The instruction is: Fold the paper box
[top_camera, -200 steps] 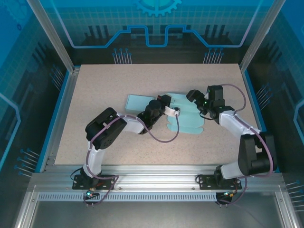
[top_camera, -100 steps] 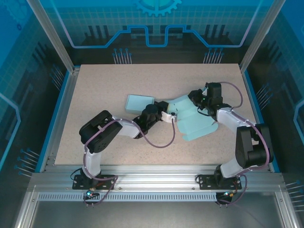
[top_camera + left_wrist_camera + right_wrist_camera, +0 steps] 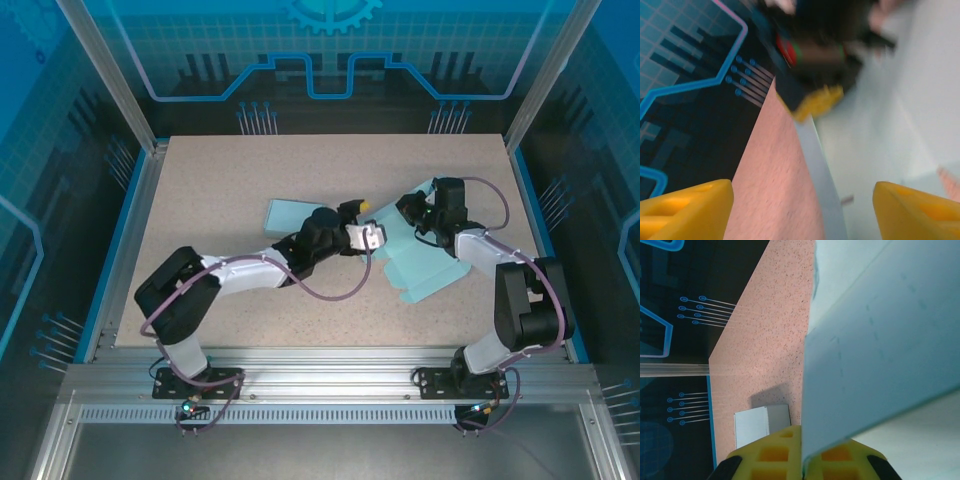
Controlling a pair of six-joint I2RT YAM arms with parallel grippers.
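The paper box (image 3: 422,265) is a light-blue flat sheet lying right of the table's centre, with its far edge lifted. My right gripper (image 3: 408,207) is shut on that lifted edge. In the right wrist view the sheet (image 3: 880,340) rises from between the closed yellow fingers (image 3: 775,455) of that gripper (image 3: 802,457). My left gripper (image 3: 361,222) stands open just left of the sheet. In the left wrist view its yellow fingertips (image 3: 685,205) are wide apart, and that gripper (image 3: 802,210) has bare tabletop and the sheet's edge (image 3: 825,170) between them, with nothing held.
A second, smaller light-blue box stands left of centre, and it appears beside the right fingers (image 3: 762,425). Blue rails (image 3: 118,250) and metal posts edge the table. The left arm's purple cable (image 3: 335,290) loops over the table in front of the sheet.
My left gripper opened and let go of the sheet. My right gripper shut on the sheet's far edge. The sheet swung round and shifted to the right.
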